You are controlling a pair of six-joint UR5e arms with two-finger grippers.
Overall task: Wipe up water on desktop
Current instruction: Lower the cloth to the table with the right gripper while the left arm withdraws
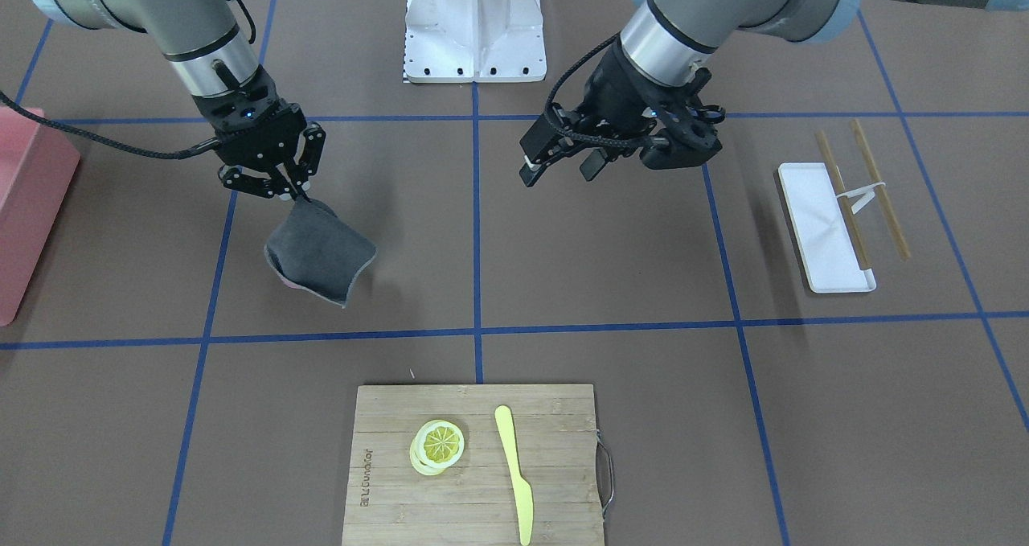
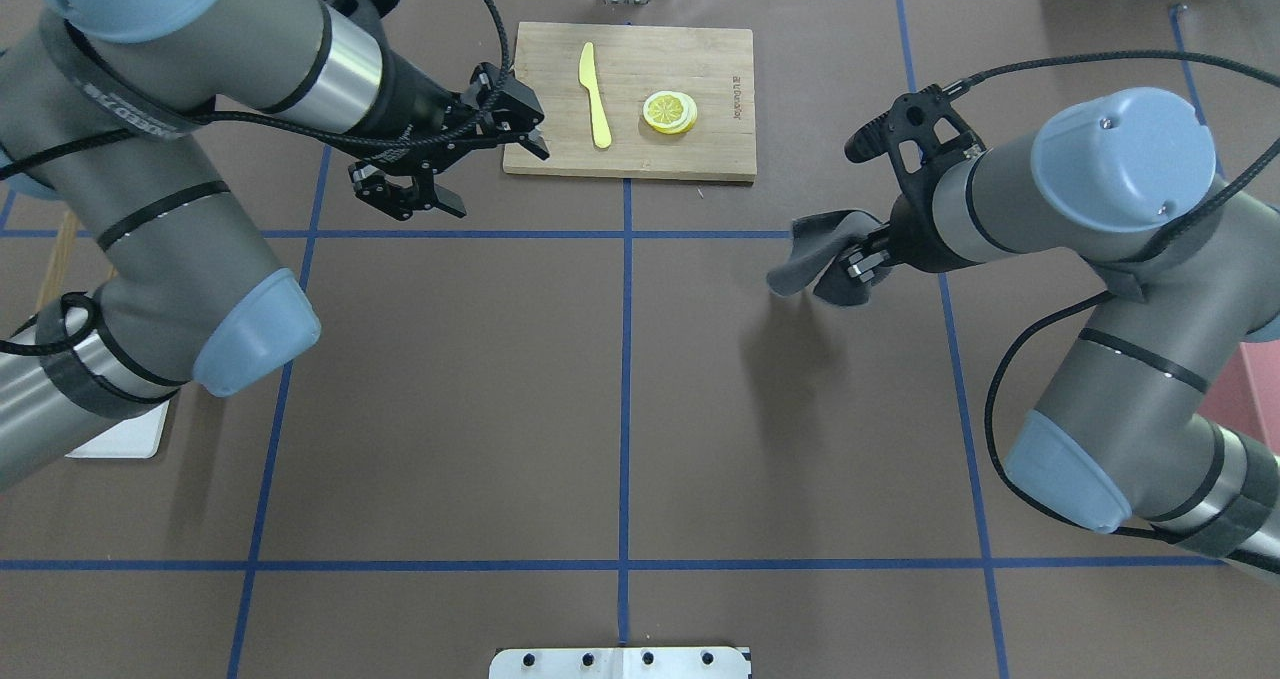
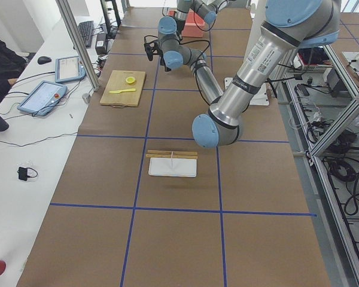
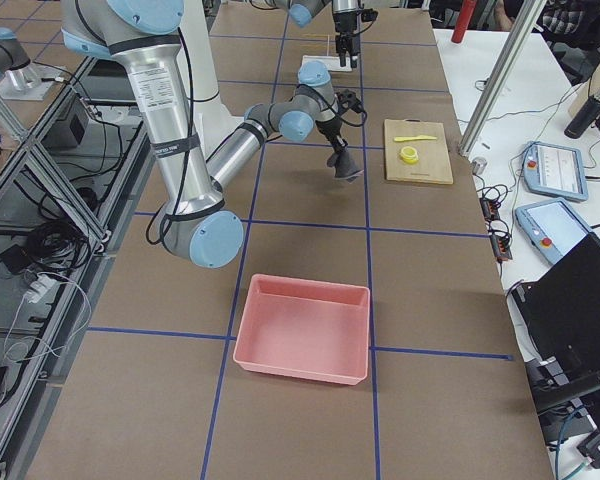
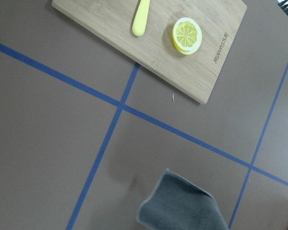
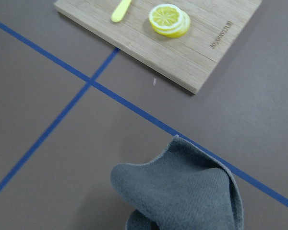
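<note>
The desktop (image 1: 611,264) is a matte brown surface crossed by thin blue tape lines; I see no water on it in any view. My right gripper (image 1: 289,192) is shut on the top corner of a dark grey cloth (image 1: 321,252). The cloth hangs folded below the gripper, over the desktop. It also shows in the overhead view (image 2: 810,254) and in both wrist views (image 5: 182,203) (image 6: 182,191). My left gripper (image 1: 559,170) is open and empty, tilted sideways above the desktop near the cutting board's corner (image 2: 490,174).
A bamboo cutting board (image 1: 474,465) holds lemon slices (image 1: 438,445) and a yellow knife (image 1: 514,474). A white tray (image 1: 824,228) with chopsticks (image 1: 880,188) lies on the robot's left side. A pink bin (image 4: 305,330) stands on its right side. The white robot base (image 1: 474,27) is at the back.
</note>
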